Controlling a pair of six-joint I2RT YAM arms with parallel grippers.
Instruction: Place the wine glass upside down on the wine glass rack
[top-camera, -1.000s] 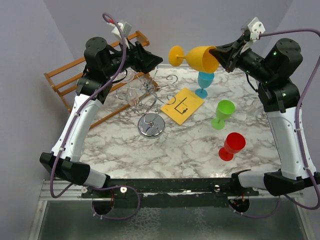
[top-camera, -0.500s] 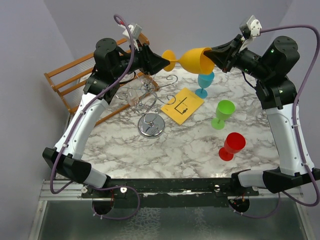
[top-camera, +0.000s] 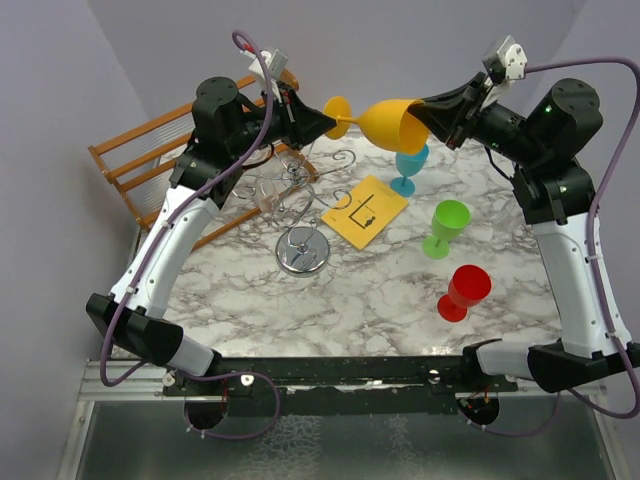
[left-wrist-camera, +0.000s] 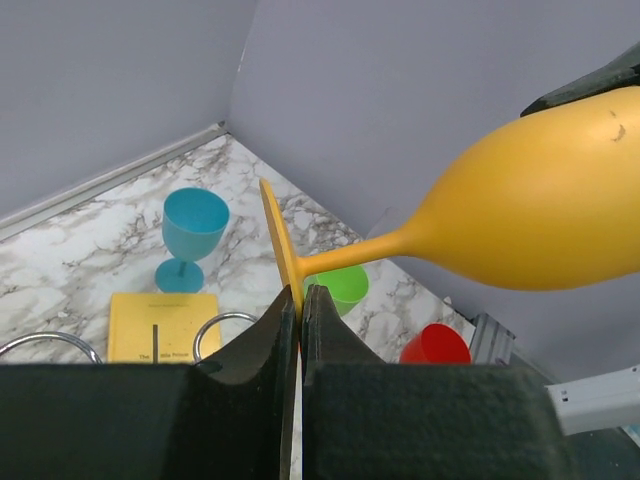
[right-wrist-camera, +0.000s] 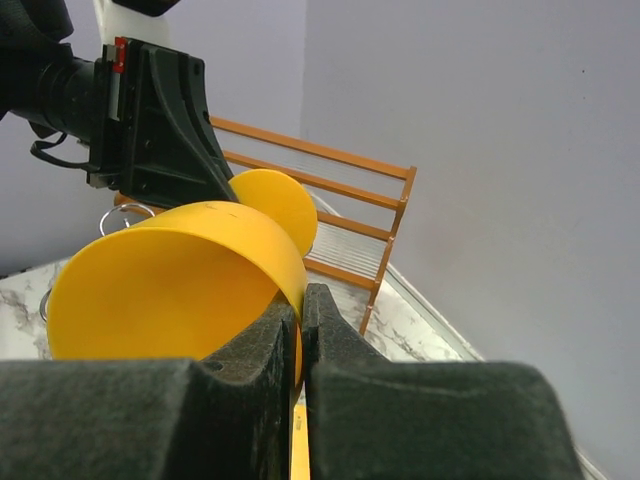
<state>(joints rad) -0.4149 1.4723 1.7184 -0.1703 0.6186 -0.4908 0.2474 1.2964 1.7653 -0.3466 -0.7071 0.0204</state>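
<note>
Left wrist view shows the left claw (left-wrist-camera: 300, 297) pressed together on the edge of the round foot of the yellow wine glass (left-wrist-camera: 540, 215), which lies sideways in the air. In the right wrist view, the right claw (right-wrist-camera: 302, 297) pinches the rim of the same glass's bowl. From above, the glass hangs between both arms over the middle of the counter (top-camera: 380, 295), higher than and to the right of the wine glass rack (top-camera: 303, 250). The rack stands on the marble just beside a yellow card (top-camera: 365, 211). A blue glass (top-camera: 408, 160), a green glass (top-camera: 447, 222) and a red glass (top-camera: 465, 288) stand upright to the right. A wooden shelf rack (top-camera: 150, 150) sits at the far left.
</note>
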